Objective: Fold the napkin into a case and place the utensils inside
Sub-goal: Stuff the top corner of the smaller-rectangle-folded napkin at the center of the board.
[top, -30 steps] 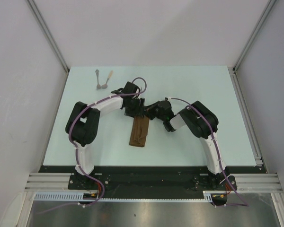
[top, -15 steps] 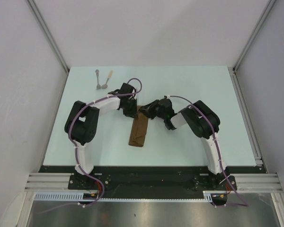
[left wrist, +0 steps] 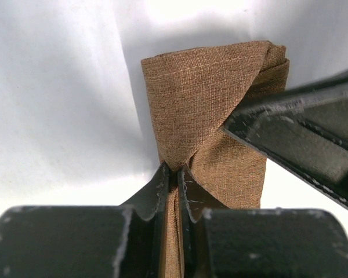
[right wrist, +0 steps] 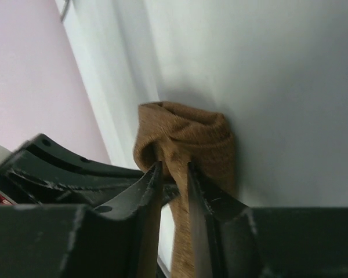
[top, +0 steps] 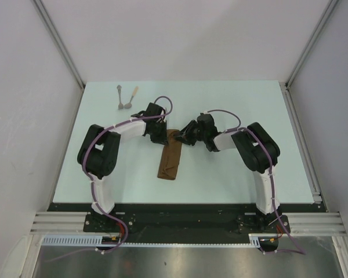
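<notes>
Pinching a thin raised fold of the brown woven cloth napkin [left wrist: 203,104], the left gripper [left wrist: 174,174] is holding its jaws almost fully together, with little more than the fabric's thickness between them. A second ago those jaws were standing wide over the far end of the cloth, and they have been closing since. The right gripper [right wrist: 173,167] is closing too. Its jaws are now standing a little apart, wider than the left's, with a bunched ridge of the same cloth sitting in the gap, where a second ago they were pressed tight together. The napkin is lying folded as a long narrow case [top: 169,157]. Its far end is gathered up between the two sets of jaws, which are facing each other closely across it. The rest is trailing away from both jaws toward the arm bases on the pale green table [top: 238,110]. Against the earlier top view, the left gripper has shifted off the case's far end to its left side, so more of the strip is showing. The right arm's elbow has swung outward. The grey-handled metal spoon [top: 121,96] and the tan-handled spoon [top: 132,97] are lying side by side beyond and left of the left jaws, well apart from them, and have not moved.
</notes>
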You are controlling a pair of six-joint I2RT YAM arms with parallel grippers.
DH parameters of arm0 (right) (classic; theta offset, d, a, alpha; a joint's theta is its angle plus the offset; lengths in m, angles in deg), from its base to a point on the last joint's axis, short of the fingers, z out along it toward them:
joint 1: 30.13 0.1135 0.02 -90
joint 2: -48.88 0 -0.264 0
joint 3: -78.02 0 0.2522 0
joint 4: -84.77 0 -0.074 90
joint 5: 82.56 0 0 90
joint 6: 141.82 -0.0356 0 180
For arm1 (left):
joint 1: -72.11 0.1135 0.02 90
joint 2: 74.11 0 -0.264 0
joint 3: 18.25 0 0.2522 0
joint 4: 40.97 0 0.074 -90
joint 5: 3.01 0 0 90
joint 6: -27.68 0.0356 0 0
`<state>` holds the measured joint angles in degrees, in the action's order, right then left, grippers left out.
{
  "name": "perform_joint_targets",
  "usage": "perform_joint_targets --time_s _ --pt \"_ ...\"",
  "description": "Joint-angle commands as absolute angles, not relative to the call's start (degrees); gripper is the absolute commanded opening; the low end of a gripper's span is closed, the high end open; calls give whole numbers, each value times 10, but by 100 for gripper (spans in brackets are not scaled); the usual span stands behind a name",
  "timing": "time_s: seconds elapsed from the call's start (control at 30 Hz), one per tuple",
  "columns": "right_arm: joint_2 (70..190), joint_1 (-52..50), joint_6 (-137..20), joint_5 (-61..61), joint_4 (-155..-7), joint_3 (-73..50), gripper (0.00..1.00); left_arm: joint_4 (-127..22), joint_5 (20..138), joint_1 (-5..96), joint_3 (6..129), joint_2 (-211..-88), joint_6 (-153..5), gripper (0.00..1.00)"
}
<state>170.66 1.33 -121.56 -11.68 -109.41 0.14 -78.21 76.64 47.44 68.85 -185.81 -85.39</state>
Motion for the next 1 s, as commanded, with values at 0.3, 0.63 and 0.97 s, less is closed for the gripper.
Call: perform_joint_targets --time_s 0.3,0.63,0.97 --pt "1684 14 -1150 -129 -1065 10 7 -782 794 474 657 -1828 -869 7" --pt "1766 46 -1177 -115 -1084 -43 5 -756 781 458 644 -1819 -875 6" --pt "1763 45 -1157 -119 -1089 -50 5 -784 797 458 645 -1768 -876 34"
